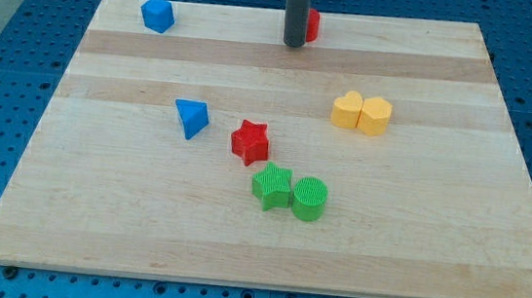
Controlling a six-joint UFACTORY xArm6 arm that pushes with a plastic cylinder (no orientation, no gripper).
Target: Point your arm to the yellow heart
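Observation:
The yellow heart [348, 109] lies right of the board's middle, touching a second yellow block [376, 116] of blocky, pentagon-like shape on its right. My tip [294, 45] rests on the board near the view's top centre, well above and to the left of the yellow heart, with a wide gap between them. A red block [312, 23] sits just behind and to the right of the rod, partly hidden by it; its shape cannot be made out.
A blue block [158, 14] sits at the top left corner. A blue triangle [192, 118] and a red star [250, 142] lie near the middle. A green star [272, 186] touches a green cylinder [309, 198] below them. The wooden board [92, 230] rests on a blue pegboard.

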